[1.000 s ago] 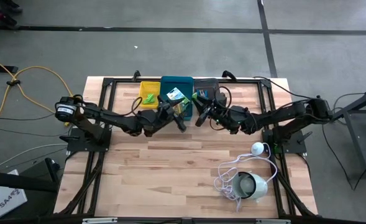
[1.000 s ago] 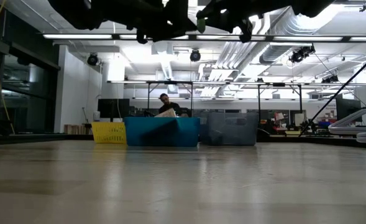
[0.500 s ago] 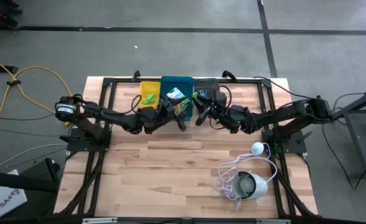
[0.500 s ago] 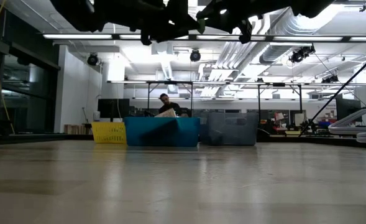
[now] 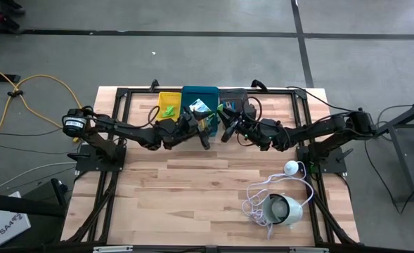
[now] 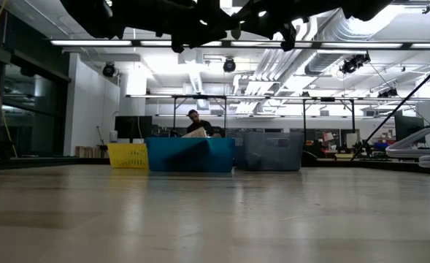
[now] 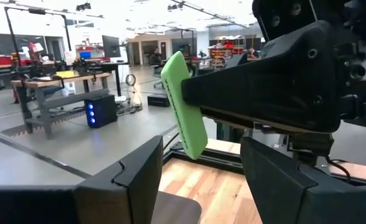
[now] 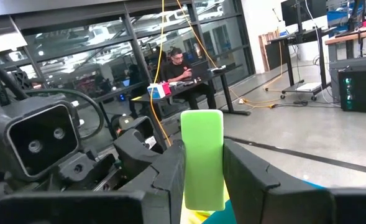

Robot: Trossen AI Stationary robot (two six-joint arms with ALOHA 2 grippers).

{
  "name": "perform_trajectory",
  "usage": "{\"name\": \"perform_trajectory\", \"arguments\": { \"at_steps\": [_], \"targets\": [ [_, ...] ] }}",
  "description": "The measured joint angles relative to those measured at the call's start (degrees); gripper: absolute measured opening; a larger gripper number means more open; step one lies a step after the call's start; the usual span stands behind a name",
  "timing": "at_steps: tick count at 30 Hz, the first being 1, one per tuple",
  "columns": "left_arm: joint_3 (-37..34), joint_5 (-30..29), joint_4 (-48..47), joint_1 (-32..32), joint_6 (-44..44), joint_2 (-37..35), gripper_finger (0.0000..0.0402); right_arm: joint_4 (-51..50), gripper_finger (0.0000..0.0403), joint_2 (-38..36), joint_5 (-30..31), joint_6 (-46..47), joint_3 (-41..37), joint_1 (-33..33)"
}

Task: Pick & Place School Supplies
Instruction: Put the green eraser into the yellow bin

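My right gripper (image 8: pixel 202 163) is up in the air near the back of the table, by the bins. It pinches a small green piece (image 8: pixel 202 158) between its two fingers. The same green piece (image 7: pixel 184 104) shows in my left wrist view, sticking out of the other arm's fingers. From above it is only a tiny green dot (image 5: pixel 221 107) between the blue bin (image 5: pixel 210 92) and the grey bin (image 5: pixel 233 95).

My left gripper (image 7: pixel 198 171) hangs right beside it, and its fingers are spread apart with nothing in them.

I think the green piece is very light and hard, like a little eraser or stub. It looks smooth, so it could slip or twist if I squeeze it wrong. I would hold it across its flat sides, near the middle, and let go low over a bin so it does not bounce away.

More green bits (image 5: pixel 168 111) lie in the yellow bin (image 5: pixel 162 96). A printed box (image 5: pixel 199 107) sits in the blue bin. I cannot see any scissors. The arms cover part of the bins from above. In the low view the arms are just dark shapes at the top, and the bin walls hide what is inside. A round white thing with a cord (image 5: pixel 285 209) sits well apart, near the front.
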Motion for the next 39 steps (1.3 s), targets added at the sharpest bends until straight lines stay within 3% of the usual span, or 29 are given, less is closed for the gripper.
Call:
{"name": "perform_trajectory", "arguments": {
  "at_steps": [32,39],
  "targets": [
    [0.0,14.1,1.2,7.1,-4.0,0.0,0.0210,0.0,0.0091,0.0,-1.1,0.4,0.0,-0.7],
    [0.0,14.6,1.2,7.1,-3.7,0.0,0.0169,0.0,0.0091,0.0,-1.3,0.5,0.0,-0.8]
  ]
}}
